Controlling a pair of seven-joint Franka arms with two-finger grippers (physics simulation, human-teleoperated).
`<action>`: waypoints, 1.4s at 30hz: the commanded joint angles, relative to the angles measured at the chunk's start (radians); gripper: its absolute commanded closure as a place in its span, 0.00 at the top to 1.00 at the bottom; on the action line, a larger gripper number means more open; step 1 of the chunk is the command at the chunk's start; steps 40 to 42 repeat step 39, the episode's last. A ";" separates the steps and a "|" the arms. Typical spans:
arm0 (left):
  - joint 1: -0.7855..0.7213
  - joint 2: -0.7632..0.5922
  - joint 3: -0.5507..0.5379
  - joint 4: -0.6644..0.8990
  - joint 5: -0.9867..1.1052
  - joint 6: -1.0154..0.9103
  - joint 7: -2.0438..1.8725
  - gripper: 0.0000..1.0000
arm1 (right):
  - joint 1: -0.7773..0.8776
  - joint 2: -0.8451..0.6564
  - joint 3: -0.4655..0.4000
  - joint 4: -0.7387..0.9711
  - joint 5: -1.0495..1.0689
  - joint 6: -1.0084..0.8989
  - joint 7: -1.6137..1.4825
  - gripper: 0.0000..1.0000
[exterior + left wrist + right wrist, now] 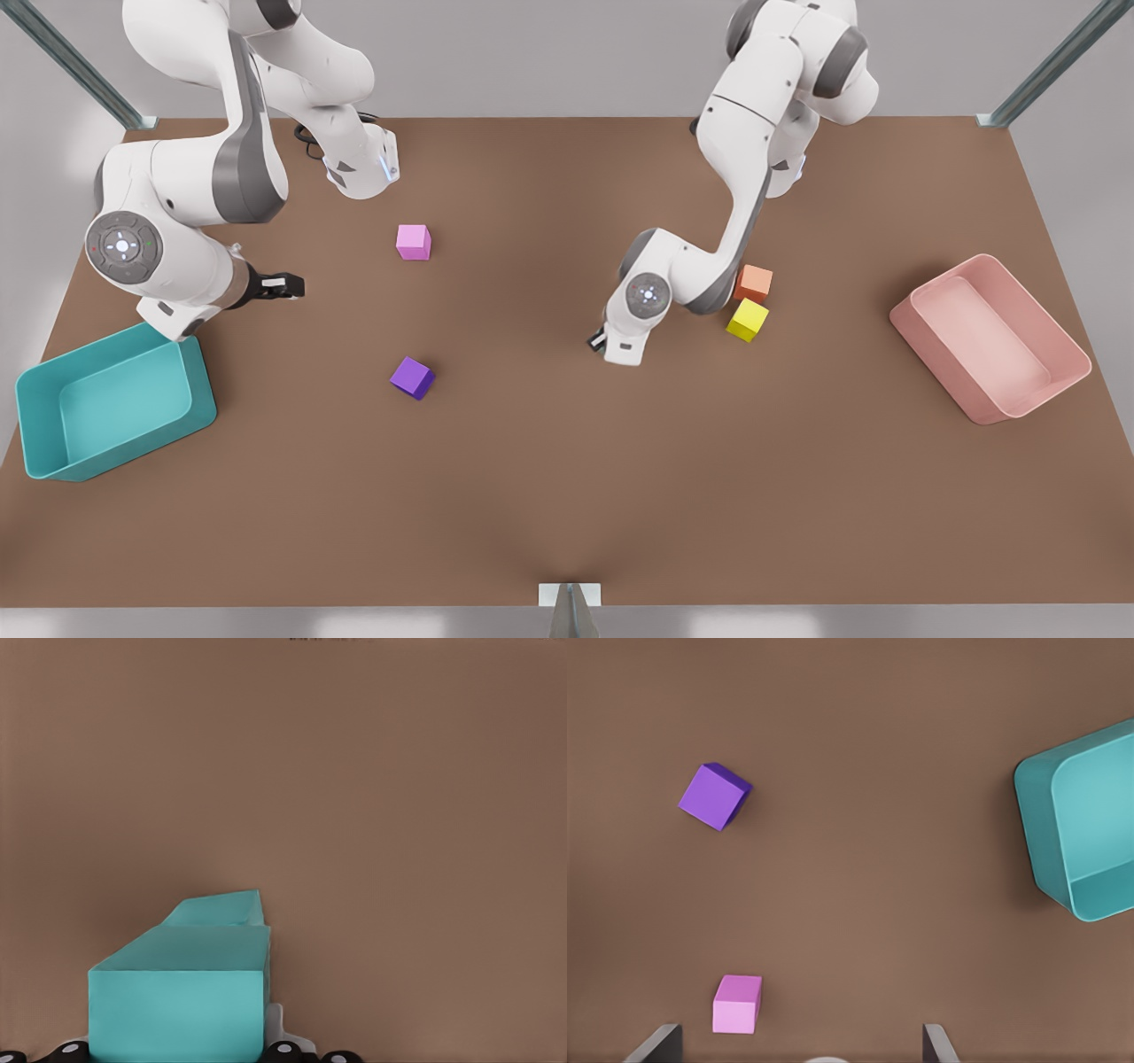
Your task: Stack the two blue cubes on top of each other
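Pinches nearest blue cube [177,1010] tight in left gripper [598,340], low over table beside second blue cube [221,908], seemingly to line up stacking; parks right gripper [285,285] wide open, empty, near teal bin [199,390], waiting clear.

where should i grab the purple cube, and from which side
Take the purple cube by two opposite side faces, coming straight down from above. It lies flat but turned askew to the table edges, so the wrist should probably turn to match; nothing crowds its sides.
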 commanded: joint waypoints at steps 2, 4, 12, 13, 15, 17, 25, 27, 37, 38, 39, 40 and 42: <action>0.003 -0.010 0.000 -0.021 0.000 0.010 -0.107 0.73 | 0.000 0.001 0.000 0.001 0.000 -0.005 -0.014 1.00; -0.003 -0.019 0.000 -0.045 0.000 0.044 -0.110 0.73 | 0.002 0.011 -0.008 0.061 -0.009 -0.005 -0.005 1.00; -0.003 -0.013 -0.014 -0.047 -0.003 0.078 -0.110 0.87 | 0.022 0.036 -0.001 0.087 -0.018 -0.005 -0.002 1.00; -0.003 -0.012 -0.014 -0.047 -0.003 0.078 -0.110 1.00 | 0.022 0.036 -0.001 0.087 -0.018 -0.005 0.000 1.00; 0.000 -0.012 -0.014 -0.047 -0.003 0.076 -0.109 1.00 | 0.023 0.044 0.000 0.087 -0.020 -0.022 0.003 1.00; 0.008 -0.018 -0.014 -0.045 -0.003 0.072 -0.107 1.00 | 0.032 0.045 0.002 0.087 -0.020 -0.022 0.006 1.00; 0.132 -0.072 -0.008 0.060 0.075 -0.179 -0.023 1.00 | 0.029 0.050 -0.004 0.105 -0.020 -0.020 -0.026 1.00; 0.276 -0.072 -0.008 0.288 0.179 -0.549 0.342 1.00 | 0.029 0.051 -0.004 0.105 -0.018 -0.020 -0.032 1.00; 0.618 -0.322 -0.124 0.286 0.310 -0.796 1.124 1.00 | 0.028 0.050 -0.006 0.110 -0.018 -0.020 -0.034 1.00; 0.615 -0.322 -0.124 0.288 0.305 -0.796 1.124 1.00 | 0.028 0.050 -0.006 0.110 -0.018 -0.020 -0.034 1.00; 0.614 -0.322 -0.124 0.288 0.304 -0.798 1.124 1.00 | 0.028 0.051 -0.008 0.110 -0.018 -0.020 -0.034 1.00; 0.614 -0.322 -0.124 0.288 0.304 -0.798 1.124 1.00 | 0.028 0.051 -0.008 0.110 -0.018 -0.020 -0.034 1.00; 0.614 -0.322 -0.124 0.288 0.304 -0.798 1.124 1.00 | 0.028 0.051 -0.008 0.110 -0.018 -0.020 -0.034 1.00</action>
